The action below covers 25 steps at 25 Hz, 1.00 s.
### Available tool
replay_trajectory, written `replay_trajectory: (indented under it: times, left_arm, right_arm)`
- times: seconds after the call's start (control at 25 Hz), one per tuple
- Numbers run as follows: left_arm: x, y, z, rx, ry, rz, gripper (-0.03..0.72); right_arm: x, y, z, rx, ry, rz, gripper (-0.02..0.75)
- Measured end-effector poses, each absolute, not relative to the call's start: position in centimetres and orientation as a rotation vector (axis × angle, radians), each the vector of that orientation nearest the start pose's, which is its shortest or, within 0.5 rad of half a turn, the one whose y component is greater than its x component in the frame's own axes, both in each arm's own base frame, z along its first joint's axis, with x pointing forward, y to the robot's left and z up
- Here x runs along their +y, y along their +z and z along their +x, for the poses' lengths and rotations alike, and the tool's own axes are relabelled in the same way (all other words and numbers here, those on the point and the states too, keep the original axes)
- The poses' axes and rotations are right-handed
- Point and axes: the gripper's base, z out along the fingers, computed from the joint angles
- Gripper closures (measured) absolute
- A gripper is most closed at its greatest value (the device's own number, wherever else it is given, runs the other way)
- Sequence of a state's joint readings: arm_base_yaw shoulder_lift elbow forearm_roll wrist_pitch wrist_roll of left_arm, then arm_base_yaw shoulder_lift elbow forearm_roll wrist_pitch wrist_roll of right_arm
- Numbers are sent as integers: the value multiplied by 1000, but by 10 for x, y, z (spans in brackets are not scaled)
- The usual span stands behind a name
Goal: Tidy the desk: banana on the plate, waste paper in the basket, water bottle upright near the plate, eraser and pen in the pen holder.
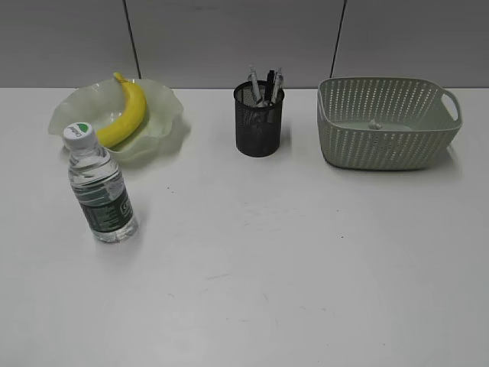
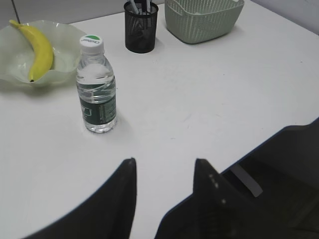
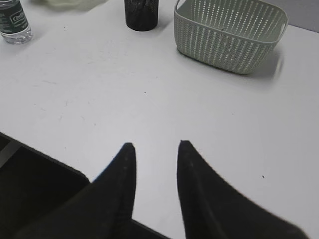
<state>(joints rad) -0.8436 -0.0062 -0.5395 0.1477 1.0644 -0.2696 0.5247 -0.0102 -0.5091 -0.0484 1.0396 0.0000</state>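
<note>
Banana in plate; basket perhaps paper-holding.

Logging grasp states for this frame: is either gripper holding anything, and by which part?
Nothing is held. The left gripper and right gripper are both open and empty above the desk.

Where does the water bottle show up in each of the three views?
Exterior view: water bottle stands upright at left, in front of the plate.
Left wrist view: upper left of centre, upright, beyond the open left gripper.
Right wrist view: only its lower part shows, cut off at the top left corner.
Shared landmark: the black mesh pen holder, off to the bottle's right in every view.
</note>
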Motion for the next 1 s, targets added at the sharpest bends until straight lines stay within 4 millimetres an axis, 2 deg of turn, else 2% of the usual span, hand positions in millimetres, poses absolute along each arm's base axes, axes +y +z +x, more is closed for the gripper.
replay_trajectory:
  times: [0.24,0.36,0.6,0.84,1.0]
  left_arm:
    - [16,288,1,1959,-525,545,400]
    - [16,288,-1,1977,-452,428,400]
    - [15,288,-7,2001,-217,59,400]
    - [13,288,-10,1985,-49,-201,400]
    - [12,288,-11,1982,-31,-229,400]
  right_arm:
    - [-6,282,-4,1952,259,-489,496]
    - [-6,282,-5,1973,182,-369,496]
    - [-4,282,-6,2001,5,-94,496]
    - [-4,282,-7,2003,-34,-32,496]
    - [-4,282,-7,2003,-35,-31,496]
